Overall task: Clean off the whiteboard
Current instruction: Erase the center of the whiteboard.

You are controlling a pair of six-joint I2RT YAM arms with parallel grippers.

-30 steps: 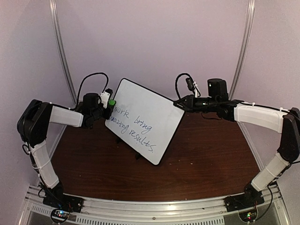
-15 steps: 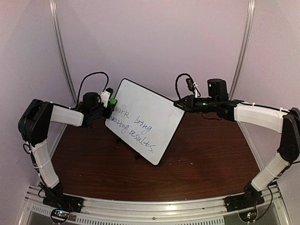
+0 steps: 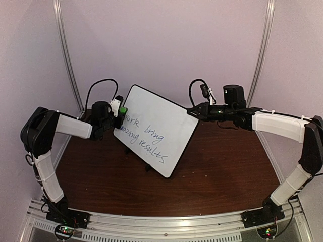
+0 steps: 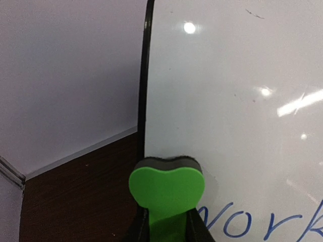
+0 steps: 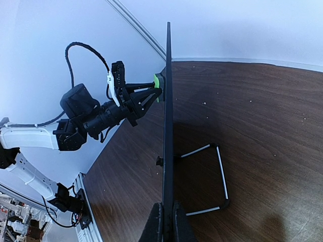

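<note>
- Whiteboard (image 3: 156, 128): stands tilted on its wire stand (image 5: 217, 176) at mid-table, its blue handwriting (image 3: 146, 136) unwiped.
- Right gripper (image 3: 193, 113): closed on the board's right edge, steadying it.
- Left gripper (image 3: 119, 112): clamped on the green eraser (image 4: 167, 187), has edged rightward against the board's left edge above "work"; wiping appears imminent.

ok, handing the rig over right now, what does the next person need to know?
Left end effector: shut on the green eraser, which sits at the whiteboard's left edge, just above the word "work".
Right end effector: shut on the whiteboard's right edge, steadying it tilted up.
Done: eraser picked up and brought to the board.
Left: the handwriting, "work bring amazing results", is all still there. Wipe across both lines.
</note>
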